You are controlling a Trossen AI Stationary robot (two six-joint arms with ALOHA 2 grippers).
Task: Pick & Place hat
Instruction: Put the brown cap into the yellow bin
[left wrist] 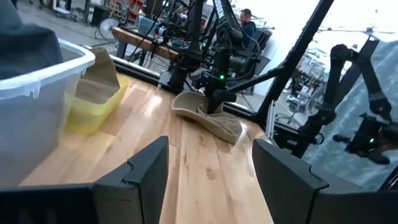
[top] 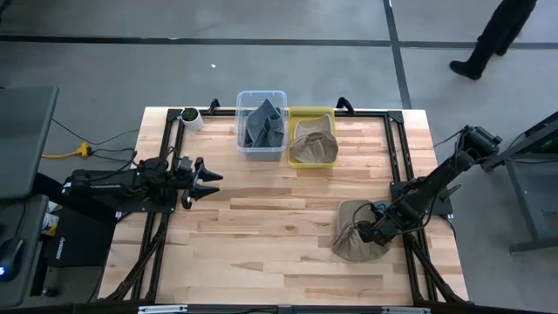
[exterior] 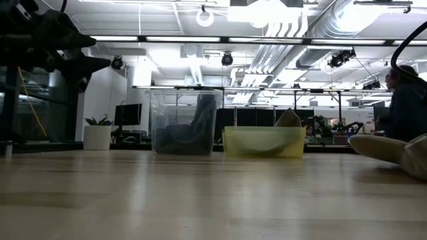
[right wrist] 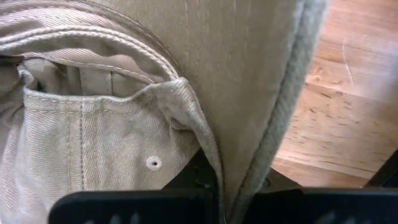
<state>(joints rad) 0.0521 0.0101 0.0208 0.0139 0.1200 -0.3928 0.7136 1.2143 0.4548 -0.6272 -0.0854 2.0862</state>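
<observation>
Wooden surface (top: 261,235) planks run under everything we see. At the left edge, our left gripper (top: 207,183) hovers with its jaws wide and holding nothing. Farther right along the back stand a clear bin (top: 261,120) of grey cloth and a yellow bin (top: 312,136) with a tan hat. Near the right edge, our right gripper (top: 364,228) has its jaws clamped on a khaki hat (top: 351,240) lying on the surface.

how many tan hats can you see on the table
2. One tan hat lies on the table's right side, pinched in the right hand. Another sits in the yellow bin at the back. The clear bin holds dark fabric.
</observation>
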